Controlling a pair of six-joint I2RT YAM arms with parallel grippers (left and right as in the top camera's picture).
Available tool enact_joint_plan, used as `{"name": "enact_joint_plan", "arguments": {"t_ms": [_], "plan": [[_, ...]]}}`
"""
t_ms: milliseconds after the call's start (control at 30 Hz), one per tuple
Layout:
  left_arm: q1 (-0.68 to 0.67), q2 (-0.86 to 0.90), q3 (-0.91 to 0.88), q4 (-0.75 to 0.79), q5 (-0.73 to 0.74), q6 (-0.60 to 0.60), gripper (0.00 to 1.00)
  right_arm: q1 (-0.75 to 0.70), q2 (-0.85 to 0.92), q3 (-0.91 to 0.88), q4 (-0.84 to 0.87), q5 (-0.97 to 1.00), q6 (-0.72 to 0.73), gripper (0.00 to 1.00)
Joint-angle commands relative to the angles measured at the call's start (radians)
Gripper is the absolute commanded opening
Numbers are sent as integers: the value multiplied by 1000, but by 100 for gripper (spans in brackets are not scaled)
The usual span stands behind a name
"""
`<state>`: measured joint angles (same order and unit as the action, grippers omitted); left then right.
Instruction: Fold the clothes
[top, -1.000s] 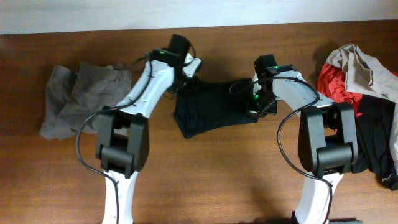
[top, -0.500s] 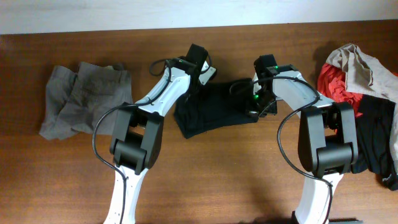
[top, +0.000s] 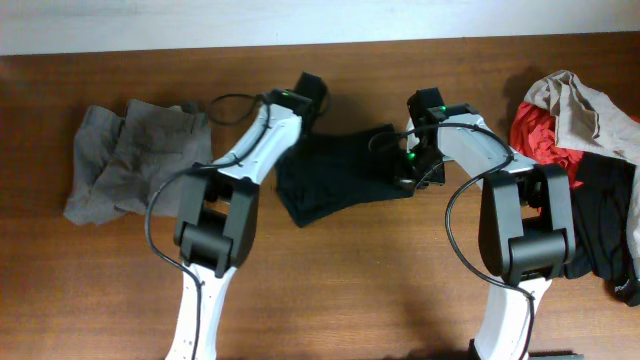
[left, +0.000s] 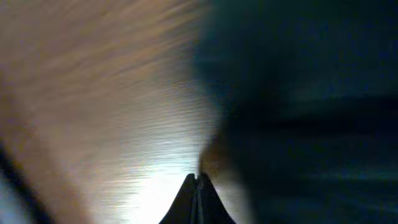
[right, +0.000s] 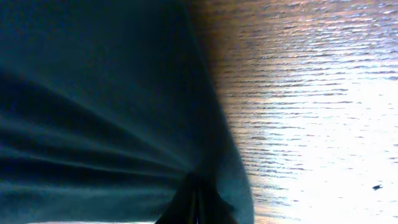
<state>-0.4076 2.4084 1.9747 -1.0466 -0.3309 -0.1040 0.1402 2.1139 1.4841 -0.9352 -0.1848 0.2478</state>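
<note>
Tabletop (top: 350, 290) open below T-shirt (top: 335, 175) edge

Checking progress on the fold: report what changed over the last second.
The left gripper moved slightly left to the upper-left edge of the black T-shirt, jaws shut; whether it pinches cloth is unclear. The right gripper stayed clamped on the shirt; the grey trousers did not move.

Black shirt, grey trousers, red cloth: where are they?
black shirt (top: 335, 172): overhead view, middle of the fabric.
grey trousers (top: 132, 160): overhead view, middle of the pile.
red cloth (top: 530, 135): overhead view, bare left part.
</note>
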Motion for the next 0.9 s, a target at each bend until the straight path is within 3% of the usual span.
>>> {"name": "enact_joint_plan", "arguments": {"t_ms": [0,100,333,400,667,867], "plan": [[106,56,3,-65,-149,-86,1,3,41,-35,-19,43,5,4],[156,39,90,-152,-105,-95,1,3,42,-35,-23,43,5,4],[137,-50,191,-261,391,-15,2,2,42,-35,-28,43,5,4],[104,-53,190,-298,472,6,5,2,42,-35,-30,42,5,4],[-36,-53,178,-300,548,8,6,3,41,-35,-34,39,24,4],[-109,-51,104,-178,545,7,9,3,42,-35,-38,39,23,4]]}}
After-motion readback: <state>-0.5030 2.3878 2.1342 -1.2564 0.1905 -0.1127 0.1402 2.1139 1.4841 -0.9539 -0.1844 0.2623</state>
